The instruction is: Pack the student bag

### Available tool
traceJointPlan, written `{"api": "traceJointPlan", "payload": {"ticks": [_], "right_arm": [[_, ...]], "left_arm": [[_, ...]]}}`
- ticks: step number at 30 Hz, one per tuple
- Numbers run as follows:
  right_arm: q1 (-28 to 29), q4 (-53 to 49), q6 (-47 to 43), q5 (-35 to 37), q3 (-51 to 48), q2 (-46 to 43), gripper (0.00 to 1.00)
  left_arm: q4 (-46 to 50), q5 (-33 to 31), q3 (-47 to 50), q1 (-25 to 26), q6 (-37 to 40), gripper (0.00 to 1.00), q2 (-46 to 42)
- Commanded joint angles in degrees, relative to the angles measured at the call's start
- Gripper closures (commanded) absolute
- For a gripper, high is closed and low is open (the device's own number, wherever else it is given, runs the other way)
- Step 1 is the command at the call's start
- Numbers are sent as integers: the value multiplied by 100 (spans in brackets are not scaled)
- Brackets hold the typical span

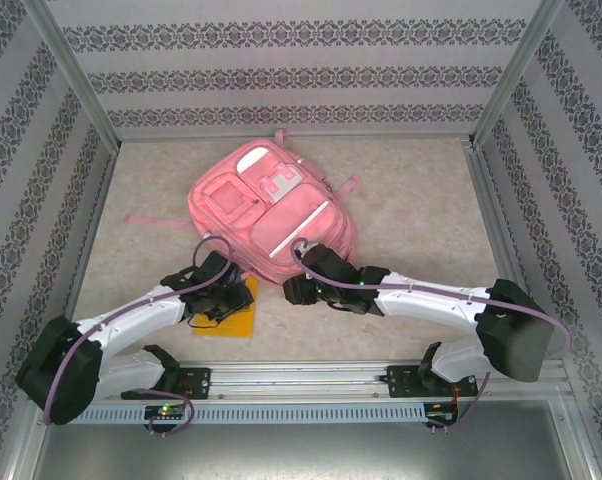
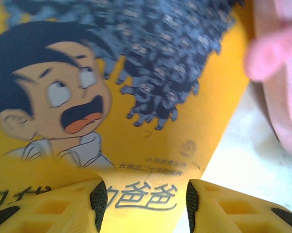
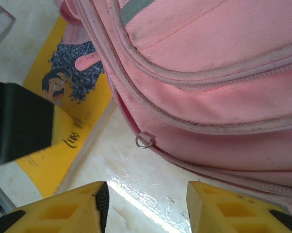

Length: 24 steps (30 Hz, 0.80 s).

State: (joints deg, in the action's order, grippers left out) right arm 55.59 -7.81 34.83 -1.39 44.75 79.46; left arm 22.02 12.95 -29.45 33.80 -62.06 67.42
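Note:
The student bag (image 1: 271, 205) is a big pink backpack lying flat mid-table, front pockets up. A yellow book (image 1: 226, 322) with a cartoon cover lies on the table just off the bag's near left corner. My left gripper (image 1: 231, 298) hovers low over that book. In the left wrist view its jaws (image 2: 143, 201) stand apart, with the cover (image 2: 151, 136) showing between and beneath them. My right gripper (image 1: 299, 290) is at the bag's near edge. It is open (image 3: 147, 204) above bare table, short of a small metal ring (image 3: 144, 140) on the bag's zip seam (image 3: 209, 87).
Patterned walls enclose the table on three sides. A metal rail (image 1: 311, 380) runs along the near edge by the arm bases. A pink strap (image 1: 151, 220) trails left from the bag. The left arm's black wrist block (image 3: 20, 121) sits over the book (image 3: 80, 104).

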Motion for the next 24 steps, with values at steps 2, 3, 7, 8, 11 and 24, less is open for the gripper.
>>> {"api": "traceJointPlan", "payload": {"ticks": [2,3,7,8,11,24], "right_arm": [[-134,-306,-152,-99,181,9,52],[-160,-328,-134,-112,160,-15,53],[-216,-279,-99,-379,93,-102,55],[-216,-277,-107,-554,102,-77,55],[-194,-283,-92,-948,195,136,56],[224,23,881,-973,1039,1808,52]], "left_arm": [[-1033,793,80,500,-53,50,260],[-925,810,-2,521,46,50,239],[-197,581,-175,522,552,48,-355],[-81,503,-147,514,671,48,-588],[304,76,-22,449,759,47,-1272],[997,-1145,605,-758,899,48,-1852]]}}
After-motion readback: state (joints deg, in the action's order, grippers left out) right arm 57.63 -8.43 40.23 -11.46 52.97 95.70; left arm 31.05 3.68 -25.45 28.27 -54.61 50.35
